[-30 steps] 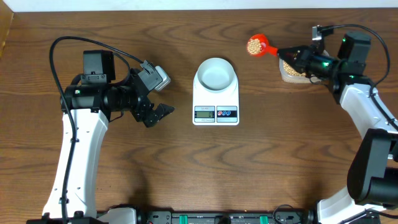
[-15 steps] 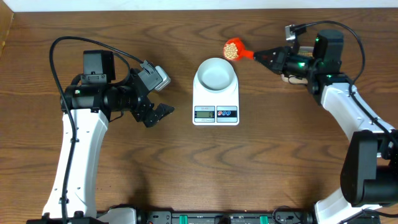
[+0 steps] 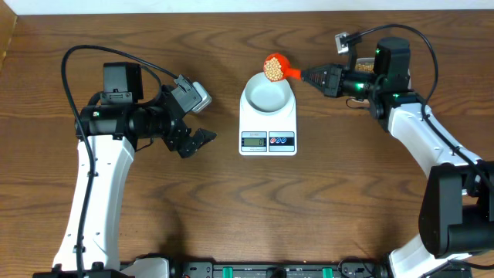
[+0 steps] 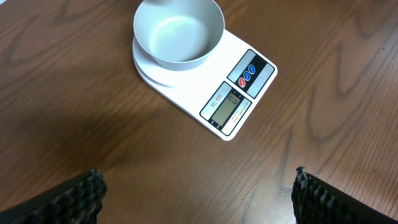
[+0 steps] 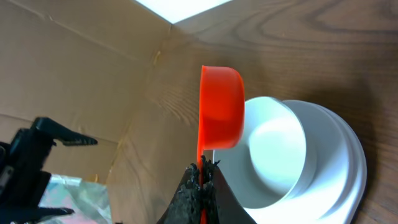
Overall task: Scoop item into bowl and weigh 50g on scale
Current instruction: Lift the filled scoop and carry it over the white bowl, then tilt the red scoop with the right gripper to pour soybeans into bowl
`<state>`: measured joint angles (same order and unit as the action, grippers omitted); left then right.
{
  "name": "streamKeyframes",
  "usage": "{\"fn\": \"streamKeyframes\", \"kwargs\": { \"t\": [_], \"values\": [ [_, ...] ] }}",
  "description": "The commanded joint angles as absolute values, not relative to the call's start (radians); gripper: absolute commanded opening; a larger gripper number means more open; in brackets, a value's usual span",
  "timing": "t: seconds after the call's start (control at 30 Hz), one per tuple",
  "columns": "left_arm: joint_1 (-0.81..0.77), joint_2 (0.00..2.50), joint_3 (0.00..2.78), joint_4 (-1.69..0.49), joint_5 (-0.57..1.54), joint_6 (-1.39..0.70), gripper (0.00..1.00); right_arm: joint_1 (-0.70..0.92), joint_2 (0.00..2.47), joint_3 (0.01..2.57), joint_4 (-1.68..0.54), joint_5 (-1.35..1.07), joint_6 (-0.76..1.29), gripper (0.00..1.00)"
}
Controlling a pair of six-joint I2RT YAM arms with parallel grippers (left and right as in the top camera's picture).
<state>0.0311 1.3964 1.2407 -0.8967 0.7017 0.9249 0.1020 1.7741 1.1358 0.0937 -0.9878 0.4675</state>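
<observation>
Right jaws are clamping the handle of the scoop (image 3: 272,67), which is carrying beans (image 3: 272,70) over the far rim of the bowl (image 3: 268,93). Bowl is sitting empty on the scale (image 3: 268,125). Left jaws are standing wide open, holding nothing. Tipping and weighing are judged outstanding.

Your left arm (image 3: 96,185) and right arm (image 3: 421,135) share white links and black joint housings. A thin black cable (image 3: 108,49) arcs above each arm, small green lights (image 3: 361,83) glow on the housings, and your fingers (image 4: 78,196) are black and ribbed.
</observation>
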Motion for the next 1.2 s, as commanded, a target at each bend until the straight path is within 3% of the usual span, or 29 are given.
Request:
{"fn": "streamKeyframes", "kwargs": {
  "t": [0.0, 0.33, 1.17],
  "values": [
    [0.031, 1.385, 1.259, -0.9, 0.713, 0.942, 0.98, 0.109, 1.786, 1.133, 0.057, -0.989, 0.334, 0.01],
    [0.031, 1.385, 1.259, -0.9, 0.713, 0.942, 0.98, 0.122, 1.786, 1.131, 0.0, -0.971, 0.131, 0.01],
    [0.031, 1.385, 1.259, -0.9, 0.713, 0.942, 0.98, 0.134, 1.786, 1.131, -0.023, -0.892, -0.14, 0.01]
  ]
}}
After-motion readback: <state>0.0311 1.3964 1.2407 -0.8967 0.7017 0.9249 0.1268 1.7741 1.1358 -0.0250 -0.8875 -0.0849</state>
